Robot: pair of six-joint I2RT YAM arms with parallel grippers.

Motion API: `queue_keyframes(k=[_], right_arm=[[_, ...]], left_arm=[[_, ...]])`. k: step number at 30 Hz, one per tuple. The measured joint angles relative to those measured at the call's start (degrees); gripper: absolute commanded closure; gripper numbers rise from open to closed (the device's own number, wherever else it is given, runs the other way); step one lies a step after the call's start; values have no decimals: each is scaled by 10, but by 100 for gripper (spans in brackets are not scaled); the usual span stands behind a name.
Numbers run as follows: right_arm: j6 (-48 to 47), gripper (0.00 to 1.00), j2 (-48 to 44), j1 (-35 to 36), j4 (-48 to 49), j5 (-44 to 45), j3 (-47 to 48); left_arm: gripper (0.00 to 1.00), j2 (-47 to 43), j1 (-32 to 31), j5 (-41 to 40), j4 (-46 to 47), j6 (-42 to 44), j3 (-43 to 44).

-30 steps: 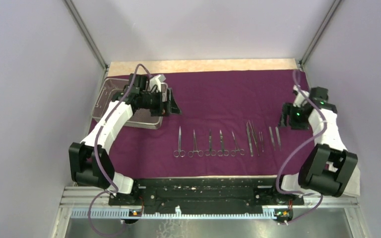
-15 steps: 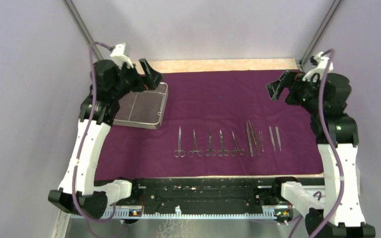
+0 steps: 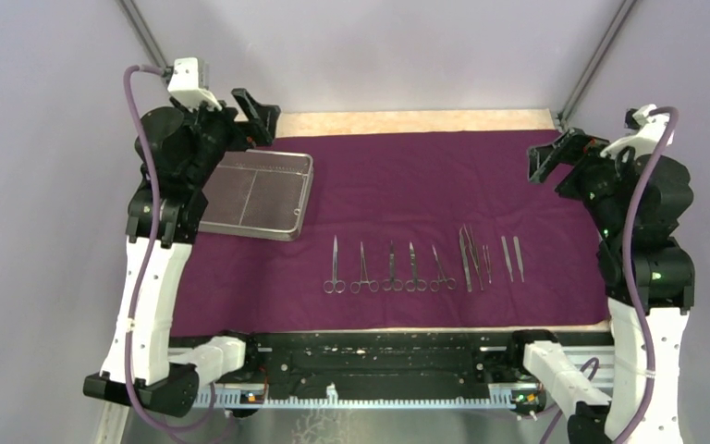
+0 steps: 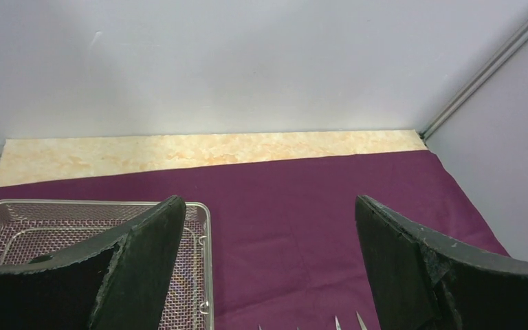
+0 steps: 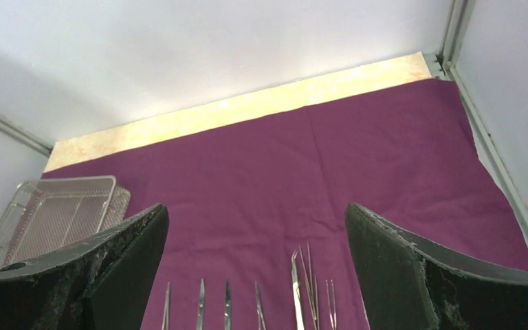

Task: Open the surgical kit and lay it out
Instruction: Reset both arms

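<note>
Looking down from the top camera, the purple cloth wrap [image 3: 407, 185] lies spread flat on the tabletop [image 3: 379, 122], with the wire-mesh tray [image 3: 257, 194] at its far-left corner and the steel instruments [image 3: 413, 268] ranged in a row near its front edge. Left wrist view: the left jaws stand wide apart, gripping nothing, raised by the tray's far end. Right wrist view: the right jaws are likewise apart and unloaded, raised over the cloth's right side.

Shows plain dark purple on the cloth wrap [image 3: 407, 185], silver fine grid on the mesh tray [image 3: 259, 190], bright steel on the instruments [image 3: 392, 264], mottled beige on the table [image 3: 407, 122].
</note>
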Motion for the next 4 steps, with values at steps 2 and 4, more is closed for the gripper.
queue_keyframes(k=[2,4], right_arm=[[0,1,7,0,-2,8,0],[0,1,14,0,-9,19,0]], left_arm=[[1,1,0,-5,-1,4,1],[1,2,0,-8,-2,8,1]])
